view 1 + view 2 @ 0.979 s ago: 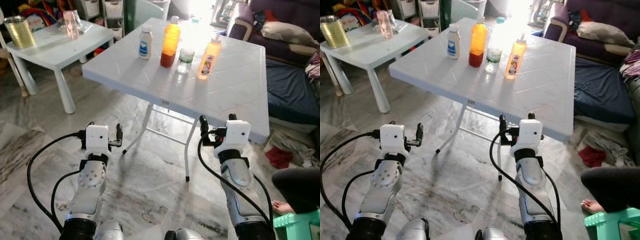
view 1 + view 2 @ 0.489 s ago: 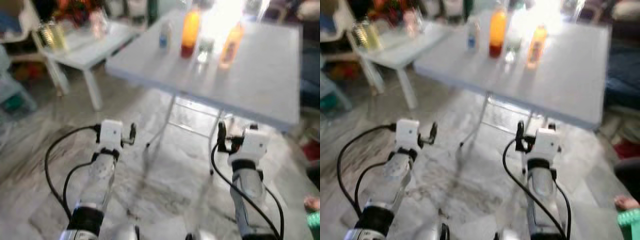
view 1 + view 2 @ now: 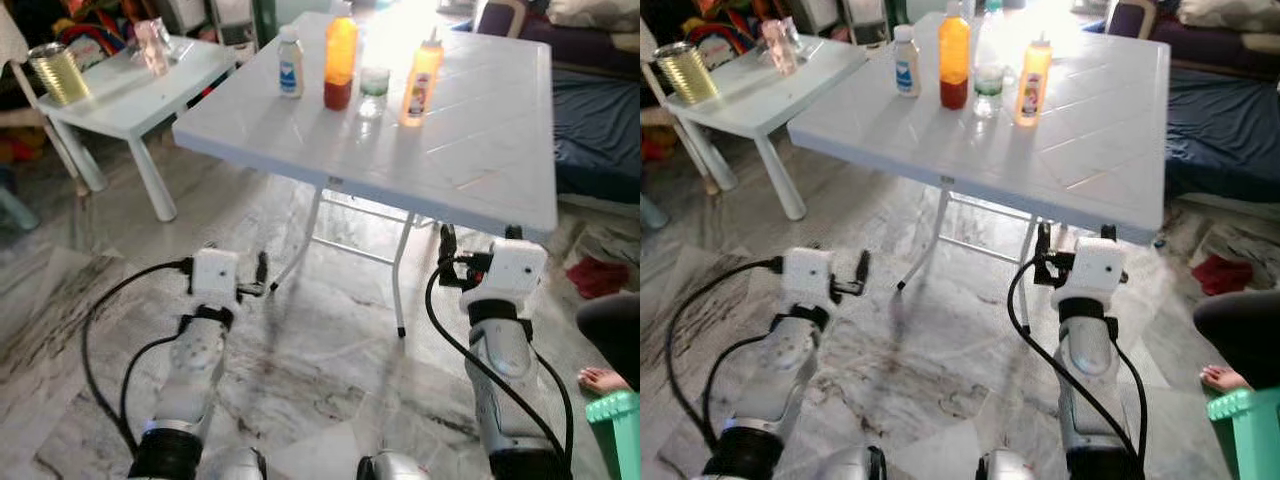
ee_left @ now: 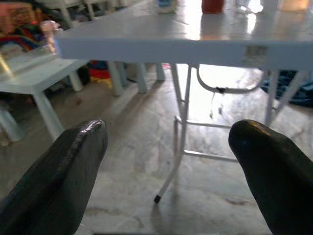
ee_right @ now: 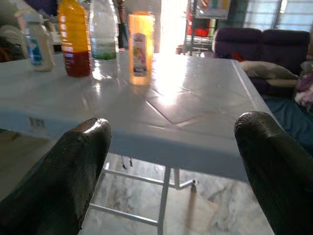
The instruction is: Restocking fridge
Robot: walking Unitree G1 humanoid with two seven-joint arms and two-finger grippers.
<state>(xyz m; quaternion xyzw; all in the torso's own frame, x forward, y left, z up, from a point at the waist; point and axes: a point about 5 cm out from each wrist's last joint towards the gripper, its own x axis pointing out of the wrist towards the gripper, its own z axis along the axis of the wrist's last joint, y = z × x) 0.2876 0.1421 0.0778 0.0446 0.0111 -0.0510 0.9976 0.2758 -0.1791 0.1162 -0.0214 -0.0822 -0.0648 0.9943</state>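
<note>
Compared with a second ago, the folding table (image 3: 480,150) is seen at a slightly different angle, a shift of the camera. Four bottles are lined up near its middle: a small white one (image 3: 290,62), a tall orange one (image 3: 340,58), a clear one (image 3: 375,90) and a yellow squeeze bottle (image 3: 420,82). Both the left gripper (image 4: 166,161) and right gripper (image 5: 168,152) are held wide open and empty, short of the table's near edge (the left lower). If the left is advanced at this height, the tabletop could be struck and the close-set bottles toppled.
</note>
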